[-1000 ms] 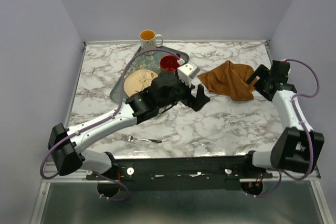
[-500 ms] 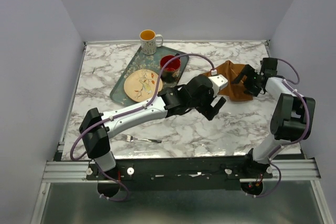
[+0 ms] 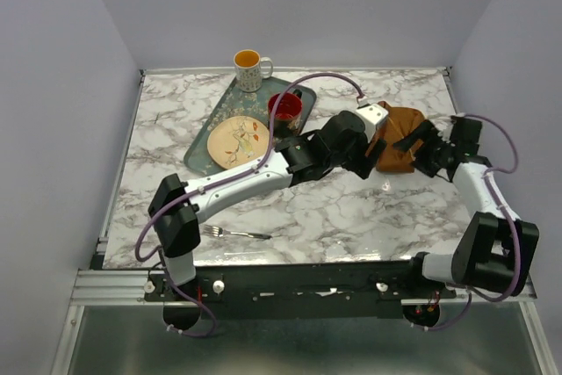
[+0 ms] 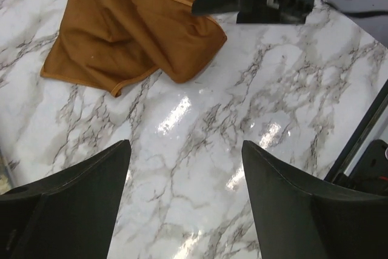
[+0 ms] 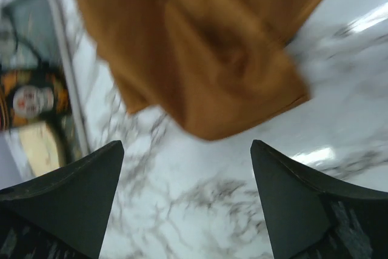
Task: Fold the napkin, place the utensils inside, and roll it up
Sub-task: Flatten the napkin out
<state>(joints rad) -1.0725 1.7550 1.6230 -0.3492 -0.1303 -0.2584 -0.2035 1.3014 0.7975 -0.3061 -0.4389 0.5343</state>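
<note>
The rust-brown napkin (image 3: 402, 132) lies crumpled on the marble at the right, and it also fills the top of both wrist views (image 4: 130, 25) (image 5: 200, 47). My left gripper (image 3: 378, 154) reaches across to its left front edge. That gripper (image 4: 185, 147) is open over bare marble, just short of the cloth. My right gripper (image 3: 420, 151) sits at the napkin's right front and is open too (image 5: 187, 145), with nothing between its fingers. A slim silvery fork (image 3: 235, 234) lies alone near the front edge.
A dark green tray (image 3: 200, 136) at the back left carries a plate (image 3: 237, 140) and a red cup (image 3: 285, 111). A yellow-lined mug (image 3: 250, 68) stands on its back corner. The left arm stretches diagonally across the table's middle.
The left arm has swung right from beside the tray to the napkin's edge. The right gripper has shifted along the napkin's right side. The left jaws have narrowed slightly.
</note>
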